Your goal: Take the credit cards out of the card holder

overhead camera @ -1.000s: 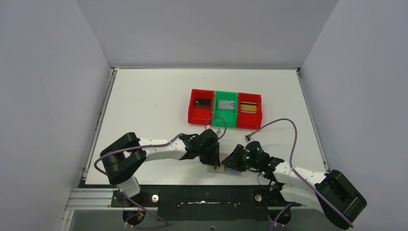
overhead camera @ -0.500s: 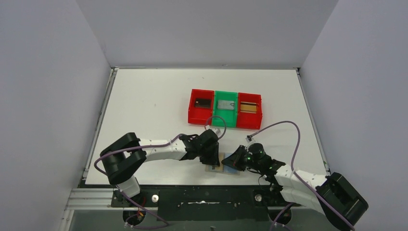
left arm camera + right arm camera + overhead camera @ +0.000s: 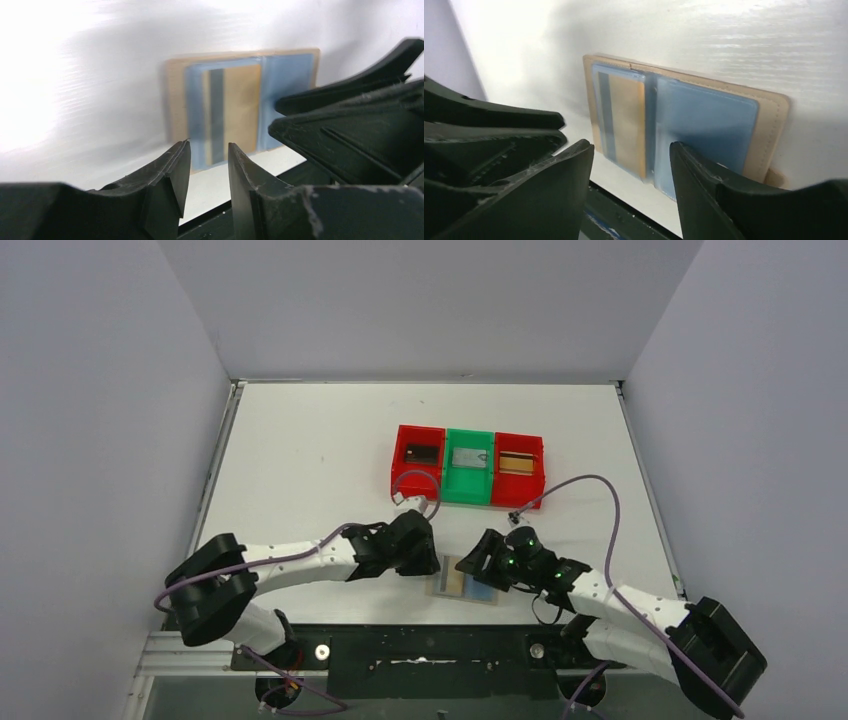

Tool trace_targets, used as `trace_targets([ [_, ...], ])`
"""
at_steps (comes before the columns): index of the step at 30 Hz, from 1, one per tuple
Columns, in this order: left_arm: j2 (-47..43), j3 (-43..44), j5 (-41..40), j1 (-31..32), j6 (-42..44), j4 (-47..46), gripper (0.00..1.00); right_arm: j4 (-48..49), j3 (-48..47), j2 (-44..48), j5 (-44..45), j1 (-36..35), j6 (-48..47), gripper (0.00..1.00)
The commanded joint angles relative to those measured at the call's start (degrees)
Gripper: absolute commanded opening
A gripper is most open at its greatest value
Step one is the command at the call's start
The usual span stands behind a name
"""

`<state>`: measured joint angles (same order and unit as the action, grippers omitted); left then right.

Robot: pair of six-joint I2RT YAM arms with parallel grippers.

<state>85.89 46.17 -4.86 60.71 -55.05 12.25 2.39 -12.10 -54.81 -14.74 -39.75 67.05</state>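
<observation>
Since my left gripper point(image 3: 209, 150), jaws barely parted, and right gripper point(image 3: 631, 150), jaws spread, have both backed off empty, the small tan bifold card holder point(image 3: 468, 585) lies open flat between them, its gold dark-striped plastic card point(image 3: 624, 122) still pocketed, unextracted.

The left pincer point(image 3: 428, 562) has pulled back leftward off the card holder point(image 3: 466, 584); the right pincer point(image 3: 480, 558) has backed away and widened, uncovering it.

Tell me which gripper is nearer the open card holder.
Right, it seems. The right gripper hangs over the far right edge of the card holder; the left gripper sits just off its far left corner.
</observation>
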Motion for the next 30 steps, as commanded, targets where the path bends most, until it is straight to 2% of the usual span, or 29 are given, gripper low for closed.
trace_targets([
  [1,-7.6,-3.9,-7.9,-2.7,-5.6,2.5,0.34,-11.4,-9.6,-5.1,10.9,-5.1,-5.7,0.61],
  [8,-22.8,-13.2,-9.1,-9.3,-8.3,2.1,0.36,-27.6,-25.3,-18.3,27.3,-15.1,-6.2,0.65],
  [16,-30.9,-16.4,-8.4,-12.9,-7.8,5.6,0.36,-37.6,-35.9,-32.2,34.2,-21.1,-3.0,0.66],
  [21,-32.0,-17.3,-7.3,-13.3,-7.5,5.4,0.36,-38.0,-38.4,-36.5,34.5,-22.7,-2.6,0.52],
  [25,-31.8,-17.5,-6.6,-13.4,-7.2,4.8,0.36,-37.9,-38.7,-35.9,35.2,-23.1,-2.5,0.32],
  [30,-30.5,-17.9,-4.6,-13.5,-6.8,2.2,0.36,-31.1,-34.5,-32.0,31.6,-21.6,-4.5,0.08],
])
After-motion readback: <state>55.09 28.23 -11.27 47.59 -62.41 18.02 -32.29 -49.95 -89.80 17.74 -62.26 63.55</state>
